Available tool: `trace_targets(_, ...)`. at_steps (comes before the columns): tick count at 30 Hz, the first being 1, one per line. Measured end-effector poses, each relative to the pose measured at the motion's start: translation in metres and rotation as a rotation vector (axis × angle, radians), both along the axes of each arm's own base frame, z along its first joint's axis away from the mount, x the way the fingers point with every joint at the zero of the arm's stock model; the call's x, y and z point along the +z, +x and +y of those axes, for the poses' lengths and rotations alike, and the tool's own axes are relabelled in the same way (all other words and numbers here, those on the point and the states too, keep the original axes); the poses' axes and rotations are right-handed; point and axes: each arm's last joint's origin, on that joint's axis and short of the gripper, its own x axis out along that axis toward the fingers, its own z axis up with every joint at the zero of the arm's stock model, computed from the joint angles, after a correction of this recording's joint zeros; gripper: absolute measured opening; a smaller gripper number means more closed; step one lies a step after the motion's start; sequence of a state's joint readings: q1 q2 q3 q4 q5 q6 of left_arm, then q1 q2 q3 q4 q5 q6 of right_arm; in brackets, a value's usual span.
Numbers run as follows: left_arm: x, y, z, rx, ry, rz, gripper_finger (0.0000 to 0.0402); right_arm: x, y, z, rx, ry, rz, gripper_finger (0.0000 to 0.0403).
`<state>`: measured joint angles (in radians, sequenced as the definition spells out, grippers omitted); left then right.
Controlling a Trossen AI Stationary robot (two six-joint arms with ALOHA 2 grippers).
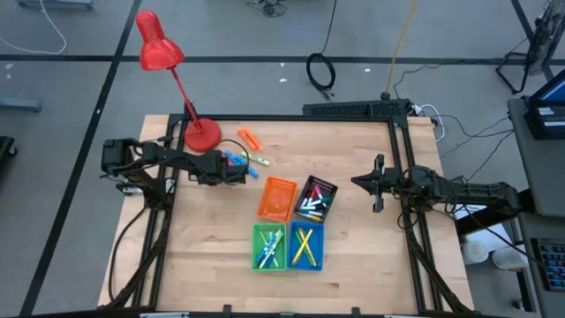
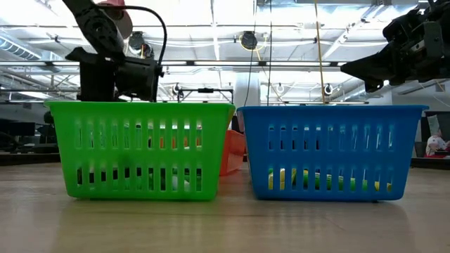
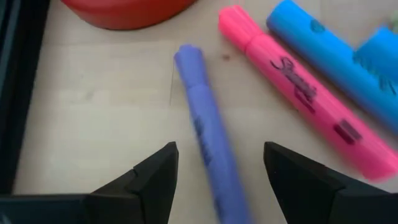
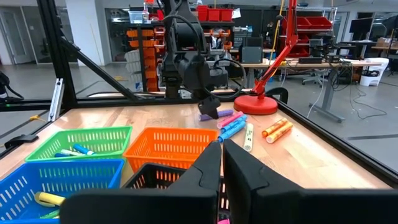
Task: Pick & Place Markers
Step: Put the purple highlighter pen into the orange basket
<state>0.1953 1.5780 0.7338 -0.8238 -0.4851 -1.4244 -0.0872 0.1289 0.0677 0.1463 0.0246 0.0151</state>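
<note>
Now, target: the purple marker (image 3: 208, 149), lying flat on the bench (image 3: 93, 118), running from upper centre to lower centre of my left wrist frame, right between my fingers.
Handling: I judge it light, stiff and smooth plastic; a round barrel that could roll or squirt out of a careless pinch. Not fragile.
Where to hold: across the barrel's middle, clear of the cap end, jaws square to its length.
Left tool (image 3: 221, 171): spread wide, empty, astride the marker without touching it that I can see; left of centre in the high view.
Neighbours: pink marker (image 3: 292, 87) just beside it to the right, blue marker (image 3: 336, 56) beyond that; both apart from my target, but a skewed closing could nudge the pink one.
Lamp base (image 3: 124, 9): red, at the top edge, near the marker's far tip.
Bins: orange bin (image 1: 277, 197) and its three fellows at centre of the high view.
Right tool (image 1: 378, 183): closed, empty, waiting right of centre.
</note>
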Motion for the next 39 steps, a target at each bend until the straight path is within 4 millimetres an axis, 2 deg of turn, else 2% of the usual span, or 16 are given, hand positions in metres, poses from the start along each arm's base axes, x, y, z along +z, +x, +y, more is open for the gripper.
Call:
trace_targets(7,-0.015,-0.002,0.002,-0.040,0.049,-0.065,0.0241,0.000,0.000,0.000,0.000,0.000,-0.001,0.0008)
trace_targets(10,-0.020,-0.008,0.003,0.001,0.060,-0.067,0.0241,0.000,0.000,0.000,0.000,0.000,0.000,0.0008)
trace_targets(21,-0.022,-0.011,0.005,0.009,0.131,-0.055,0.0238,0.000,0.000,0.000,0.000,0.000,0.000,0.0008)
trace_targets(25,-0.022,-0.010,0.004,0.007,0.118,-0.059,0.0200,0.000,0.000,0.000,0.000,0.000,0.000,0.0008)
trace_targets(33,-0.022,-0.008,0.004,-0.042,0.083,-0.054,0.0063,0.000,0.000,0.000,0.000,0.000,0.000,0.0008)
trace_targets(39,-0.020,-0.008,0.003,-0.100,0.072,-0.039,0.0063,0.000,0.000,0.000,0.000,0.000,0.000,0.0008)
